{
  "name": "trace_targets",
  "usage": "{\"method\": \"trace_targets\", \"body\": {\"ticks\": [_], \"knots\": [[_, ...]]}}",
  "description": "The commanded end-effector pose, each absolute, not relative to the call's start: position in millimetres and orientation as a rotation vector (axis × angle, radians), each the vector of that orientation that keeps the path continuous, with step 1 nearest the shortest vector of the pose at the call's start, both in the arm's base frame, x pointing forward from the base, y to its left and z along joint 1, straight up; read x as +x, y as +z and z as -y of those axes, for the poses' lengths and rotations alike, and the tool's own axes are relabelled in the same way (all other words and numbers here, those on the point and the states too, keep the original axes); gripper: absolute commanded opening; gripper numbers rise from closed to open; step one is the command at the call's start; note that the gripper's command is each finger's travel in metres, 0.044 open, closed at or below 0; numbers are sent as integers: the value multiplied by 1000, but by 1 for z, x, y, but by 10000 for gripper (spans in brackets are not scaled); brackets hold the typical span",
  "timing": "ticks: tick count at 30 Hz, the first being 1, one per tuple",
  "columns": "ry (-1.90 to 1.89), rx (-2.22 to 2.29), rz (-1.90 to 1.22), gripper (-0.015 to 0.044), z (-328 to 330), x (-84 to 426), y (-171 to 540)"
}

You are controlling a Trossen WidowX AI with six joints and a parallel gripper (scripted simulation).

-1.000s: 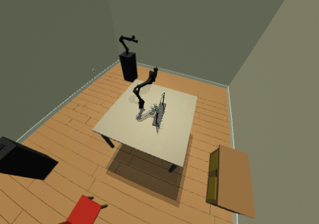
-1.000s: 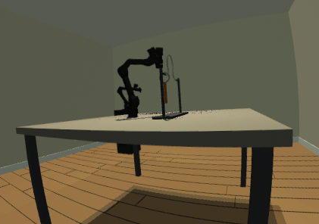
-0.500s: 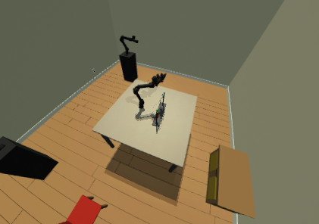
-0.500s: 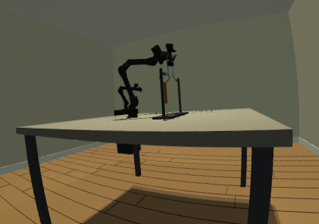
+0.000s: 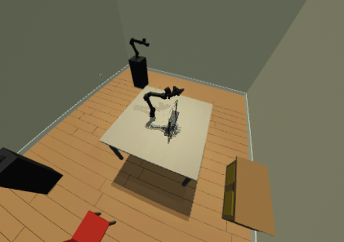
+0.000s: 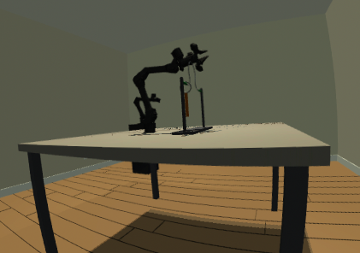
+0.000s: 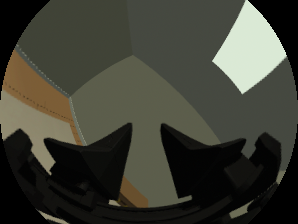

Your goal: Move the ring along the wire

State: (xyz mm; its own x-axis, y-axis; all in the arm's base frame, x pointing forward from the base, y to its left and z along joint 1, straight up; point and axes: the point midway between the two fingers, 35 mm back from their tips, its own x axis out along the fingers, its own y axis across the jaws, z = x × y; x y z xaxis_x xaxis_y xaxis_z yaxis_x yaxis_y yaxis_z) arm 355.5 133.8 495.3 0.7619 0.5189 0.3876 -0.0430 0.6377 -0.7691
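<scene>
The ring (image 6: pixel 190 87) hangs at the green part (image 6: pixel 185 83) of the wire beside the nearer post (image 6: pixel 183 104) in the exterior view. Its orange handle (image 6: pixel 186 105) points straight down. The other green part (image 6: pixel 200 90) is beside the farther post (image 6: pixel 203 108). The thin grey wire (image 6: pixel 195 78) arches up between them, its top partly hidden by the arm. My gripper (image 6: pixel 207 54) (image 7: pixel 147 127) is open and empty, high above the posts by the wire's top. Whether it touches the wire I cannot tell. The ring and handle are too small to make out in the top view.
The posts share a dark base (image 6: pixel 191 131) on the pale table (image 5: pixel 183 157) (image 6: pixel 243 138). My arm (image 5: pixel 152 96) (image 6: pixel 157 69) stands beside it. Black pedestals (image 5: pixel 138 73) (image 5: pixel 24 176), a red chair (image 5: pixel 90 226) and a wooden cabinet (image 5: pixel 252 194) stand on the floor around.
</scene>
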Motion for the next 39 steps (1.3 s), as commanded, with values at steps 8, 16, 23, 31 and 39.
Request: {"method": "trace_targets", "body": {"ticks": [8, 16, 23, 31, 39], "knots": [[123, -832, 466, 160, -19, 392, 484], [-15, -826, 347, 160, 67, 400, 461], [-58, -798, 219, 160, 133, 405, 395], [-111, -736, 186, 160, 181, 389, 374], [-181, -616, 176, 160, 241, 348, 353]]}}
